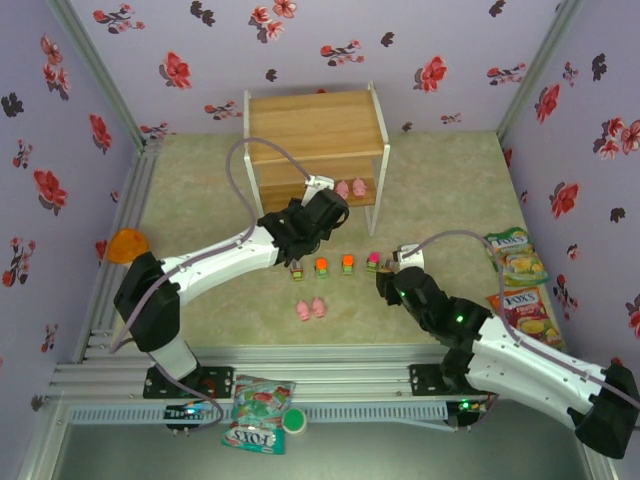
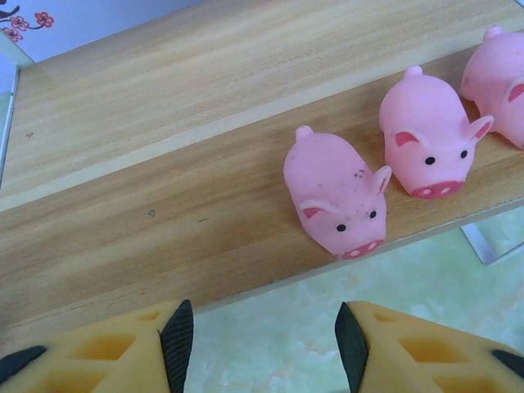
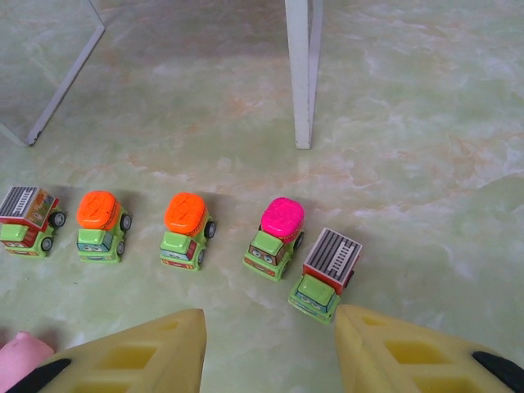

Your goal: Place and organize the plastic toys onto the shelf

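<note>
The shelf [image 1: 315,128] stands at the back, and three pink pigs [image 2: 337,192] [image 2: 430,139] [image 2: 499,78] line the front of its lower board [image 2: 164,237]; two of them [image 1: 342,188] show from above. My left gripper [image 1: 325,208] [image 2: 264,348] hovers open and empty just in front of that board's edge. Several small cars stand in a row on the floor [image 1: 322,265], among them two orange-topped [image 3: 102,223] [image 3: 188,225], a pink-topped [image 3: 277,236] and a grey-topped one [image 3: 326,273]. My right gripper [image 1: 385,283] [image 3: 270,352] is open just short of the cars. Two pigs [image 1: 311,308] lie nearer.
A white shelf leg [image 3: 303,74] stands behind the car row. An orange-lidded jar [image 1: 128,244] sits at the left wall. Candy bags lie at the right [image 1: 520,257] [image 1: 528,315] and by the near rail [image 1: 258,410].
</note>
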Robot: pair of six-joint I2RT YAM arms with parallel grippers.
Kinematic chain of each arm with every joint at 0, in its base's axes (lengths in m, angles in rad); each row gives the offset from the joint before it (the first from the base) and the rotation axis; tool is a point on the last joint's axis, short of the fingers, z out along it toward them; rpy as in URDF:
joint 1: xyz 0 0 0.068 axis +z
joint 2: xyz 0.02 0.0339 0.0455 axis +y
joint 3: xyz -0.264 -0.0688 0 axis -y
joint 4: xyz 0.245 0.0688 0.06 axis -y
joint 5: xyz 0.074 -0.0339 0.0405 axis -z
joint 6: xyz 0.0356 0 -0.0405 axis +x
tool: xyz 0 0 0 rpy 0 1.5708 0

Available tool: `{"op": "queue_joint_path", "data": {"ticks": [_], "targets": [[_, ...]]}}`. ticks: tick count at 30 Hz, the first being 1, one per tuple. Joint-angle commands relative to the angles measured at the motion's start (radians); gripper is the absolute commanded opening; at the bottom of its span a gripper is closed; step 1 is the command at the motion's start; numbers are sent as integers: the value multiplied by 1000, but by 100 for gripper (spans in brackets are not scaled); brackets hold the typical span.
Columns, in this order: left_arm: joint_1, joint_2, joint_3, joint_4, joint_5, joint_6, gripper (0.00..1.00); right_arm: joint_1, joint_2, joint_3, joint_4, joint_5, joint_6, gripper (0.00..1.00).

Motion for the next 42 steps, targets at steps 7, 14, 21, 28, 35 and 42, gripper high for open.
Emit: {"op": "queue_joint_path", "data": {"ticks": [7,14,21,28,35,42], "targets": [[-19,-107,-125,-16,-68,-75,54,9,-15,-17,29,-8,-22,46],[-66,-274,-323,61,-88,-57,54,133,90,47,3,99,39,45],[-92,-409,-491,100,-88,-56,55,240,232,126,-1,180,137,45],[-98,-520,-633,144,-87,-52,57,314,397,190,27,200,199,43],[-101,-569,-715,166,-74,-77,58,370,530,241,77,193,255,43],[-103,-594,-789,220,-69,-76,58,429,671,297,127,143,310,43]]}}
